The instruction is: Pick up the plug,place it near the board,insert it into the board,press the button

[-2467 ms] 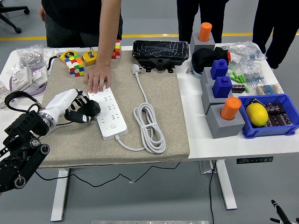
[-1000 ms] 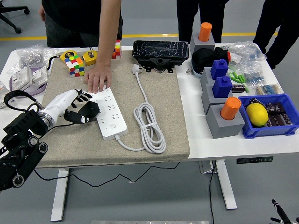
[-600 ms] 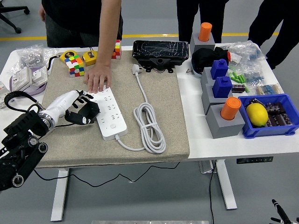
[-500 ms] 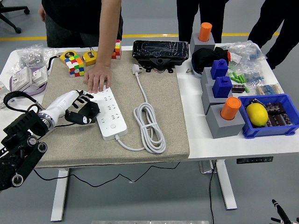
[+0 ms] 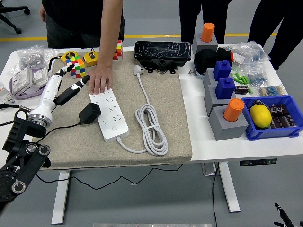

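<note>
My left hand (image 5: 64, 84) has just let go and lifted away: half a second ago its fingers were wrapped round the black plug (image 5: 88, 113) right beside the power strip (image 5: 109, 115), and now the hand is up past the strip's far left corner, fingers stretched out and holding nothing. The plug stayed behind. It rests against the left edge of the strip, on the brown mat (image 5: 165, 99), with its thin black cord running off to the left. So I think the "put it near the board" step is done, but pushing it in is not, and neither is the button press. A person's hand (image 5: 99, 79) lies flat on the far end of the strip, just as it did before, and I guess it is holding the strip in place. The strip's own white cable (image 5: 150, 127) lies coiled just to its right. I cannot see the plug's prongs, so I cannot tell which way they face. The strip's button is too small for me to be sure of. Of my right hand only the fingertips show, in the bottom right corner of the picture. The person is cut off at the top edge.
</note>
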Available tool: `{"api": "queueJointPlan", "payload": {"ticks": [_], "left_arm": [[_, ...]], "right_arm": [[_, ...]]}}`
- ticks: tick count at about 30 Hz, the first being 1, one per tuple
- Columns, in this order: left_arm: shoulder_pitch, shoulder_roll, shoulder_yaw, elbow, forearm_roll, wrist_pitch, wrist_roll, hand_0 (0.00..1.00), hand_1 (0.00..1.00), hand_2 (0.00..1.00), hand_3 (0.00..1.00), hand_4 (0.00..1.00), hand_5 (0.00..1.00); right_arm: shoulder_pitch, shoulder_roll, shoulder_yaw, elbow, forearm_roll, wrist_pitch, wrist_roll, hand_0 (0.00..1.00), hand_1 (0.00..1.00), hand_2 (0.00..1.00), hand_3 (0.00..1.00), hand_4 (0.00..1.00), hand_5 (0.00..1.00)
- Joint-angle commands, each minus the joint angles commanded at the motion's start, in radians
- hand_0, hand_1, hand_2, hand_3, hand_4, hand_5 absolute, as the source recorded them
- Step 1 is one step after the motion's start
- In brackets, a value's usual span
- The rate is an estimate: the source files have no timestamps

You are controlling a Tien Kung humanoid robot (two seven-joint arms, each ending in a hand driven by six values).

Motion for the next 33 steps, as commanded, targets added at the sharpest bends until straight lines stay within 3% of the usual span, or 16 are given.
{"api": "queueJointPlan", "payload": {"ticks": [3, 5, 9, 13, 16, 19, 21, 22, 33], "left_arm": [[0.053, -0.014, 0.003, -0.104, 0.112, 0.12, 0.123, 0.935, 0.951, 0.928, 0.887, 0.998, 0.998], [0.08, -0.017, 0.007, -0.164, 0.19, 0.123, 0.201, 0.9, 0.925, 0.894, 0.875, 0.998, 0.998], [0.114, -0.011, 0.023, -0.29, 0.369, -0.013, 0.383, 0.9, 0.925, 0.894, 0.875, 0.998, 0.998], [0.117, -0.004, 0.042, -0.354, 0.472, -0.151, 0.52, 0.881, 0.907, 0.875, 0.854, 0.998, 0.998], [0.113, -0.004, 0.059, -0.388, 0.479, -0.249, 0.52, 0.874, 0.9, 0.869, 0.843, 0.998, 0.998], [0.11, 0.0, 0.079, -0.4, 0.45, -0.307, 0.52, 0.874, 0.9, 0.869, 0.843, 0.998, 0.998], [0.109, 0.0, 0.086, -0.399, 0.432, -0.32, 0.52, 0.874, 0.9, 0.869, 0.843, 0.998, 0.998], [0.111, -0.001, 0.089, -0.398, 0.424, -0.33, 0.52, 0.845, 0.843, 0.825, 0.815, 0.998, 0.998], [0.115, -0.016, 0.093, -0.359, 0.388, -0.422, 0.52, 0.805, 0.812, 0.8, 0.804, 0.998, 0.998]], "right_arm": [[-0.002, 0.001, 0.001, 0.0, -0.004, 0.0, 0.0, 0.78, 0.729, 0.712, 0.733, 0.998, 0.938], [-0.001, 0.001, -0.001, 0.0, -0.001, 0.0, 0.001, 0.78, 0.729, 0.712, 0.733, 0.998, 0.938], [0.003, 0.0, -0.004, 0.0, -0.001, 0.001, 0.001, 0.78, 0.729, 0.712, 0.733, 0.998, 0.938], [0.006, -0.002, -0.005, 0.0, -0.001, 0.001, 0.0, 0.78, 0.729, 0.712, 0.733, 0.998, 0.938], [0.007, -0.004, -0.007, 0.0, 0.002, 0.002, -0.001, 0.78, 0.729, 0.711, 0.733, 0.998, 0.938], [0.008, -0.005, -0.005, 0.0, 0.0, 0.002, -0.002, 0.78, 0.729, 0.711, 0.733, 0.998, 0.938], [0.008, -0.005, -0.006, 0.0, 0.001, 0.002, -0.001, 0.78, 0.729, 0.711, 0.733, 0.998, 0.938], [0.008, -0.005, -0.006, 0.0, 0.001, 0.002, -0.001, 0.781, 0.729, 0.711, 0.733, 0.998, 0.938], [0.012, -0.007, -0.011, 0.0, 0.006, 0.003, 0.001, 0.78, 0.729, 0.712, 0.732, 0.998, 0.939]]}}
